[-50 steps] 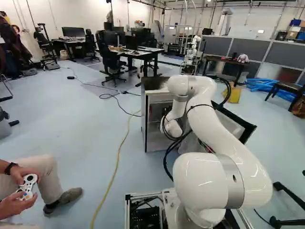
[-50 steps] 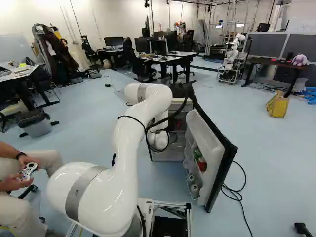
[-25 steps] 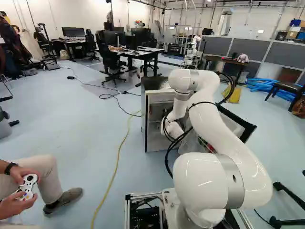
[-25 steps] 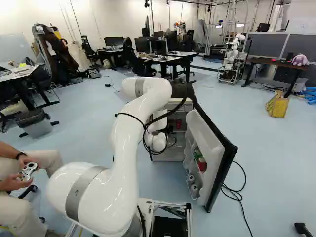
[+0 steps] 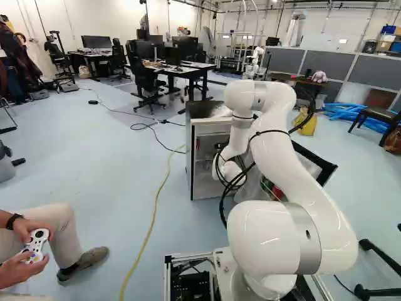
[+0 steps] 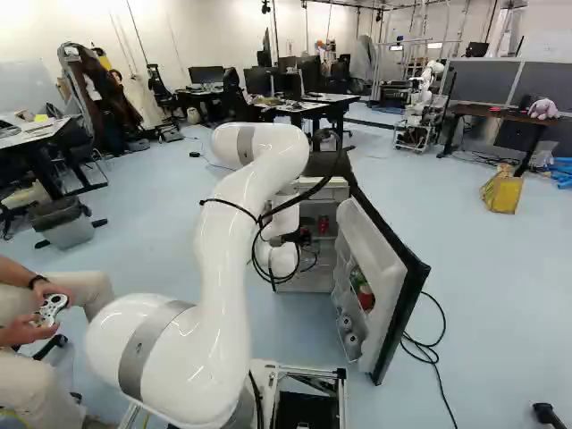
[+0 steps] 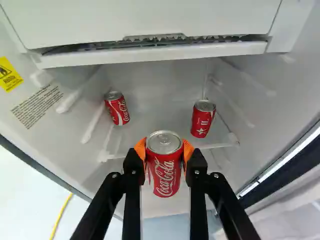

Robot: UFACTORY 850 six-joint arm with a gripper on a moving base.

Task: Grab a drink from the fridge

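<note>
Fridge (image 7: 152, 84): two cans (image 7: 202, 120) inside, third can (image 7: 164, 167) in fingers (image 7: 132, 175)

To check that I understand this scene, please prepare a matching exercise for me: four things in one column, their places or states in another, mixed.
1. End effector
2. Fridge door
3. Yellow cable
4. Two red cans

A. Standing open
B. Inside the fridge, ungripped
C. Shut on another can
D. On the floor

1-C; 2-A; 3-D; 4-B

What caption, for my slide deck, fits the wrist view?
Gripper shut on a red can, two cans beyond, inside the fridge.
</note>
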